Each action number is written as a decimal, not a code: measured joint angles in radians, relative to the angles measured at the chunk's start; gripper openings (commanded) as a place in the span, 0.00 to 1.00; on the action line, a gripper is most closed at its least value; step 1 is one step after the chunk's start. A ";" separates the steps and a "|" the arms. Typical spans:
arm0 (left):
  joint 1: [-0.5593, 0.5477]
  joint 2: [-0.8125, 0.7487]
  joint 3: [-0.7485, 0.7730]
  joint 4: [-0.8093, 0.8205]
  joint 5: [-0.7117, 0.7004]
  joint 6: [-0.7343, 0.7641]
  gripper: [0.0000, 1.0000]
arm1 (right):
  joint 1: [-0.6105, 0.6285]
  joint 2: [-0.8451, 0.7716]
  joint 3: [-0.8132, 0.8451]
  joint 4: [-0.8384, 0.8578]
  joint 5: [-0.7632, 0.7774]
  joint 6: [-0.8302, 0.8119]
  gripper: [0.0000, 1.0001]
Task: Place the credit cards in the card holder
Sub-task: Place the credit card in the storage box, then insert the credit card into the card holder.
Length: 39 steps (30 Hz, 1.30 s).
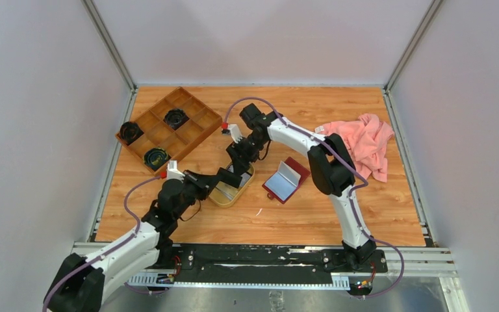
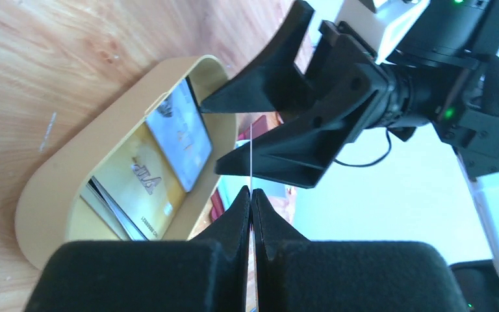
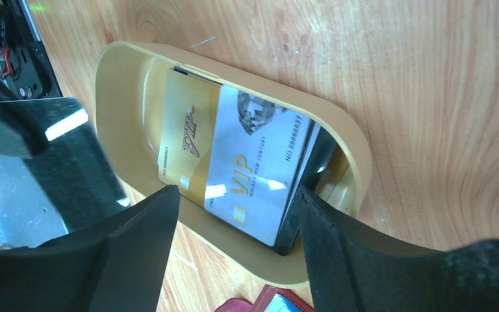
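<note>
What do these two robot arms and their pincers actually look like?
Both the left arm and right arm have white shells with black joints, and a purple cable loops along each. The left gripper and right gripper have matte black, wedge-shaped fingers. Small green lights glow on the right wrist.

Credit cards [image 3: 247, 175] lie stacked and tilted in an oval tan tray [image 3: 338, 130] near the table's middle. A silvery-white VIP card [image 3: 260, 162] sits on top, overlapping a gold VIP card [image 3: 187, 140]. A further card [image 2: 251, 156], seen edge-on as a thin pale line, is pinched in the closed left gripper [image 2: 251, 201]. Just right of the tray, the card holder [image 1: 286, 180] lies open, dark red outside and grey-blue inside.
</note>
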State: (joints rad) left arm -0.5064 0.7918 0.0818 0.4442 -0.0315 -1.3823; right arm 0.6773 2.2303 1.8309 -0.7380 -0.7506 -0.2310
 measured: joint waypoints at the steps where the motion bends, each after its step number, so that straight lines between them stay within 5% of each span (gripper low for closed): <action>1: 0.000 -0.027 0.000 -0.009 0.003 0.004 0.00 | 0.002 0.000 0.004 -0.003 0.002 -0.003 0.73; 11: 0.000 -0.149 -0.021 -0.064 0.087 0.092 0.00 | 0.007 -0.070 0.003 -0.032 0.074 -0.071 0.72; 22: -0.001 -0.212 0.087 0.006 0.307 0.403 0.00 | -0.095 -0.612 -0.282 -0.035 0.053 -0.308 0.73; 29: -0.121 0.026 0.101 0.295 0.386 0.490 0.00 | -0.256 -0.883 -0.570 -0.026 -0.250 -0.353 0.69; 39: -0.167 0.474 0.132 0.851 0.399 0.460 0.00 | -0.298 -0.734 -0.651 0.014 -0.493 -0.267 0.53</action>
State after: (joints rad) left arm -0.6739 1.2659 0.2138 1.2949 0.3672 -0.9222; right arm 0.3798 1.4967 1.1797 -0.7242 -1.2438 -0.4980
